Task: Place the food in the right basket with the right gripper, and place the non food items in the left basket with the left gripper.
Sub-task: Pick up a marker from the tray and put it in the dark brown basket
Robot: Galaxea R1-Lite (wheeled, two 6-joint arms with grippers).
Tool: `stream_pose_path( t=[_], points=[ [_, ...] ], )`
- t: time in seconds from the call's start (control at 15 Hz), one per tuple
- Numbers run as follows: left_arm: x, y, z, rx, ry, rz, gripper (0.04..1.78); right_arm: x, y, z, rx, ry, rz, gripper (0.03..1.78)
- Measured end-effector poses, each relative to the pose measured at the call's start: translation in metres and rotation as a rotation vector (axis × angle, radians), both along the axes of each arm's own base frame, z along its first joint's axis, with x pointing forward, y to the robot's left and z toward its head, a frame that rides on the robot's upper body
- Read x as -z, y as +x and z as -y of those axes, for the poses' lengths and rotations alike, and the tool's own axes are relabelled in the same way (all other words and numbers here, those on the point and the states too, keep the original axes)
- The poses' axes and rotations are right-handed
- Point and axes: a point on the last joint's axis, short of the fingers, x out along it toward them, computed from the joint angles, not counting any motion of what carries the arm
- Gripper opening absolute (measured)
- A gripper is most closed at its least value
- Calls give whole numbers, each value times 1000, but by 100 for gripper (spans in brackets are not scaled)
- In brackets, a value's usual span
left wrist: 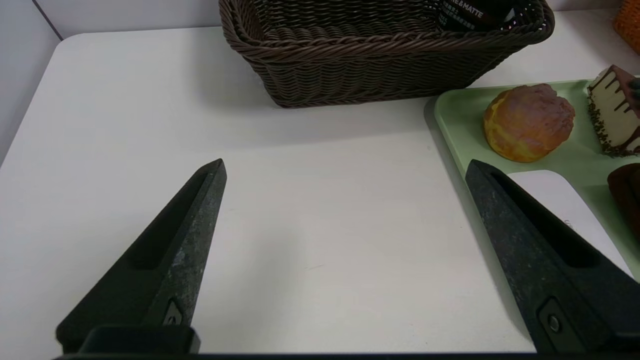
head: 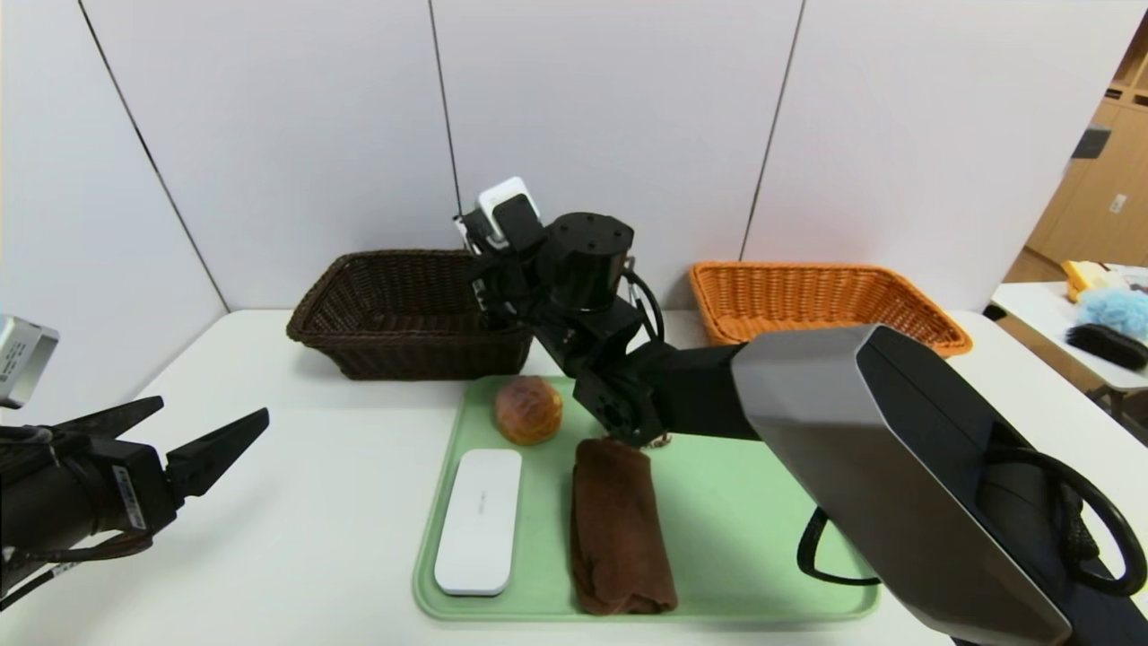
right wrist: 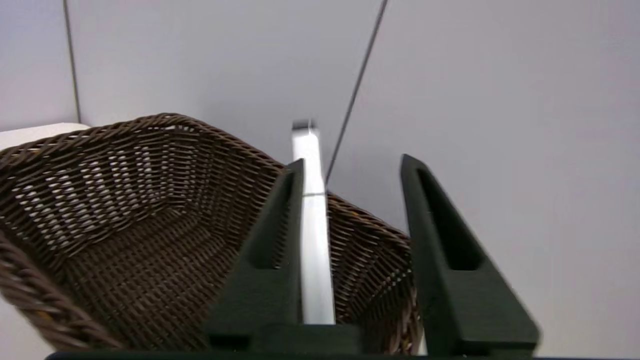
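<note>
My right hand (right wrist: 350, 165) hangs above the dark brown basket (right wrist: 150, 210), its jaws partly apart, with the flat black box (right wrist: 312, 220) lying against one finger and a clear gap to the other; I judge it is being let go here so it drops inside. My left hand (left wrist: 345, 167) waits spread wide and empty over the desk (left wrist: 310, 210). Off to its side, on the green tray (head: 762, 547), sit the bun (head: 529, 409), white case (head: 480, 520) and rolled towel (head: 619, 529); the cake slice (left wrist: 615, 112) is beside the bun. The orange basket (head: 825, 301) stands beyond the tray.
</note>
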Motion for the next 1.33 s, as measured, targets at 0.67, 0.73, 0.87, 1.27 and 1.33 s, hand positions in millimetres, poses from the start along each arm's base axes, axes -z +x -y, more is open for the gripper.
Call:
stream_pose_path(
  t=[0.67,0.73,0.87,1.27,1.33],
  points=[
    [-1,0,0,0,2,15,169,-23,4,17,26,24,24,143],
    [-1,0,0,0,2,15,169,-32,5,23,40,25,20,147],
    [-2,0,0,0,1,16,169,-51,6,40,83,30,-11,152],
    [-6,1,0,0,2,38,169,-109,-16,97,194,41,-310,162],
    [-6,1,0,1,3,39,169,-114,-24,106,215,29,-382,163]
  ],
)
